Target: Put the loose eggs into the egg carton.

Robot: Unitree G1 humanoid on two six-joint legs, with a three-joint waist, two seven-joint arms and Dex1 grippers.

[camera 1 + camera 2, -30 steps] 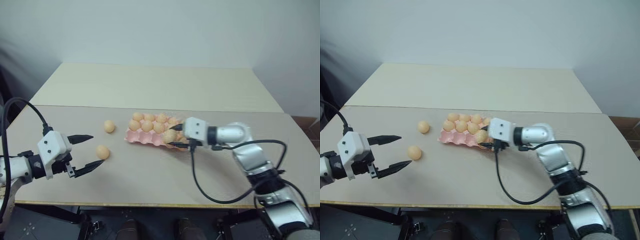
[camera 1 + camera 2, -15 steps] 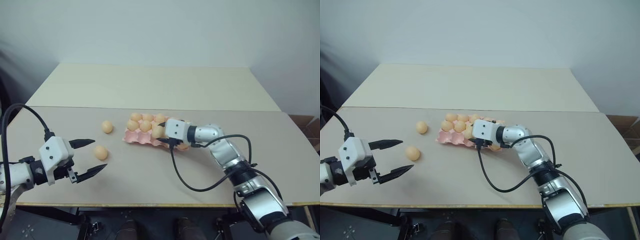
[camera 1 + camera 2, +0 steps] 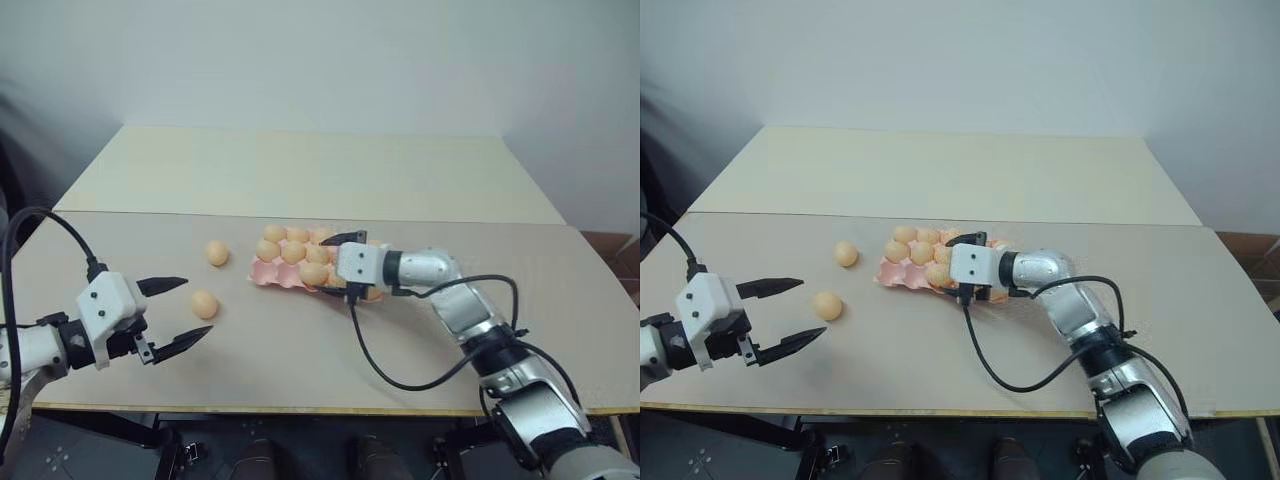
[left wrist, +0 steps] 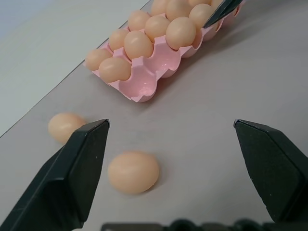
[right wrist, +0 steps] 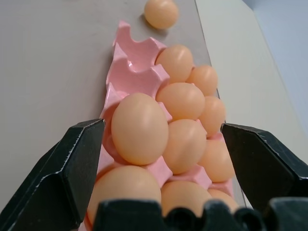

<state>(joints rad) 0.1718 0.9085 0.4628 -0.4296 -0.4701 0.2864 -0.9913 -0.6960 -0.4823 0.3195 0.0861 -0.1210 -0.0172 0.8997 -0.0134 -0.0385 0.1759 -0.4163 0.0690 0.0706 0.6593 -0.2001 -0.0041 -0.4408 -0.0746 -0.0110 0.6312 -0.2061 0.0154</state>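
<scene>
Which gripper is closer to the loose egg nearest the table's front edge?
Left. The left gripper is open right beside that loose egg; the right gripper is open over the egg carton, farther away.

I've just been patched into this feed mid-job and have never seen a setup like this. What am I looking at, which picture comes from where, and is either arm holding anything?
This is a two-armed robot packing eggs. The two wide pictures come from cameras on its head, looking down over a tan table. The two close-ups come from cameras on its wrists, looking along each black two-fingered pincer.

On the table lies a pink egg carton, mostly filled. Two loose eggs wait beside it on the robot's left: a nearer egg and a farther egg.

The left pincer is open, empty, facing the nearer egg. The right pincer is open over the carton, its fingers either side of a seated egg, gripping nothing.
</scene>
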